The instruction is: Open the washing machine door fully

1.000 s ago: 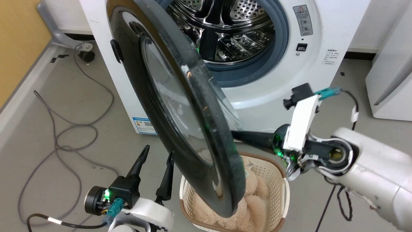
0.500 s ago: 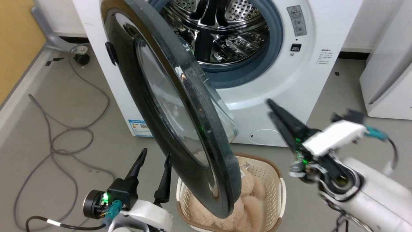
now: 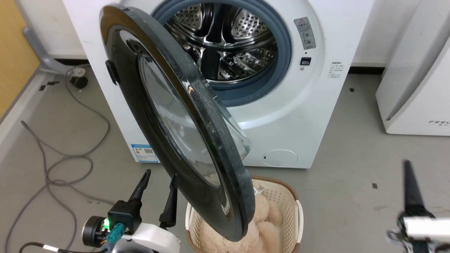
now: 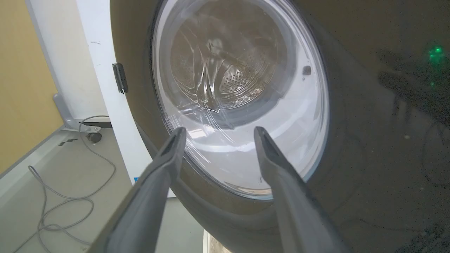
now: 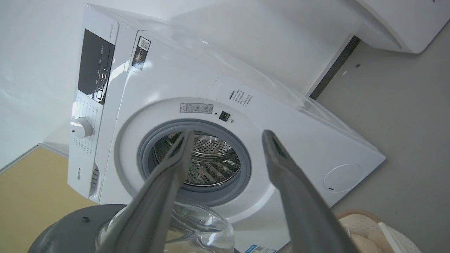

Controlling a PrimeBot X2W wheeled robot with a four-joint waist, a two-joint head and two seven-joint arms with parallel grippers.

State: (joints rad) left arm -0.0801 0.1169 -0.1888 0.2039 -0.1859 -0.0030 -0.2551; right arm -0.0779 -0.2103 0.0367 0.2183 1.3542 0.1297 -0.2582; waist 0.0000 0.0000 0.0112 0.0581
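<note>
The big white front-loading washing machine (image 3: 309, 116) stands with its mouth uncovered, steel perforated drum (image 3: 225, 52) plain to see. Its large round glossy black door with the clear bulging glass centre (image 3: 175, 140) hangs from the hinge side of the machine and juts out about square to the front. That is swung as far as the job needs, by my reckoning. The disc stands upright. Its width runs straight out from the machine's front, the shiny outer face looks toward the hinge side, and the glass bowl bulges back toward the opening. Its free edge hangs above a cream plastic laundry basket with a brown rim (image 3: 299, 211), which sits on the floor just before the machine.

Nothing is touching the door. The left gripper (image 3: 160, 175) sits before the machine on the door's outer-face side, fingers spread and empty, aimed at the glass. The right gripper (image 5: 227, 132) is well out from the machine's front, fingers likewise apart and holding nothing, looking at the drum.

I'd say the swing is done. The next move calls for both arms to draw back and rest, with the door left where it is.
</note>
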